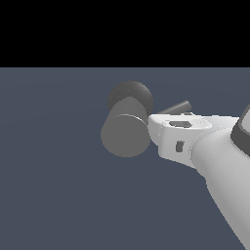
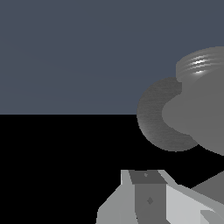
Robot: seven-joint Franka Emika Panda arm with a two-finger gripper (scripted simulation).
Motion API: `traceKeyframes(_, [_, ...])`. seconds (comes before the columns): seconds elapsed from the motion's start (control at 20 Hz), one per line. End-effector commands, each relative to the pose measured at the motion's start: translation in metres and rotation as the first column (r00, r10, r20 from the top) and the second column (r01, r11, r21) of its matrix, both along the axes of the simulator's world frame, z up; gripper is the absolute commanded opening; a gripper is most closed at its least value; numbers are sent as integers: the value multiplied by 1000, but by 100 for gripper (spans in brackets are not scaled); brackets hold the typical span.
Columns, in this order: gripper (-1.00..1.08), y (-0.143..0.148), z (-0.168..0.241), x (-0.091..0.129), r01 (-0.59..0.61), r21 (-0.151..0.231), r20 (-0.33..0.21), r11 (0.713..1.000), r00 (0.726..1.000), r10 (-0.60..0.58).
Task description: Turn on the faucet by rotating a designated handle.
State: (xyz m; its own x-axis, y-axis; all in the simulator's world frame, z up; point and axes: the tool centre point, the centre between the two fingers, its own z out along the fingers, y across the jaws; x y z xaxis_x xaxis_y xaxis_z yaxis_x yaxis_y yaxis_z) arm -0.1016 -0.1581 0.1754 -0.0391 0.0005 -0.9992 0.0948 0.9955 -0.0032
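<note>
Pincer (image 1: pixel 152 128): white, just beside the faucet (image 1: pixel 125 135) on the exterior view's right; jaw gap hidden (cannot tell if wide or narrow). Handle (image 1: pixel 175 108) projects from behind the pincer body, contact unclear

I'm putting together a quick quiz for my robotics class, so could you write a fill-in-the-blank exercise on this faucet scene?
1. In the exterior view, the gripper reaches the faucet from that view's ____ side.
2. The robot arm's colour is ____.
3. The end of the faucet that faces the exterior camera is flat and ____.
4. In the exterior view, the handle shows just ____ the gripper.

Missing words: right; white; round; above
</note>
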Motion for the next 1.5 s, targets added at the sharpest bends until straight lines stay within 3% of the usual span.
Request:
traceKeyframes(0.0, [-100, 8, 19, 6, -14, -10, 35, 1000, 999, 15])
traceKeyframes(0.15, [-100, 9, 24, 6, -15, -10, 36, 1000, 999, 15])
traceKeyframes(0.2, [-100, 1, 6, 0, 1, -1, -3, 1000, 1000, -1])
traceKeyframes(1.45, [-100, 50, 74, 9, -14, -10, 36, 1000, 999, 15])
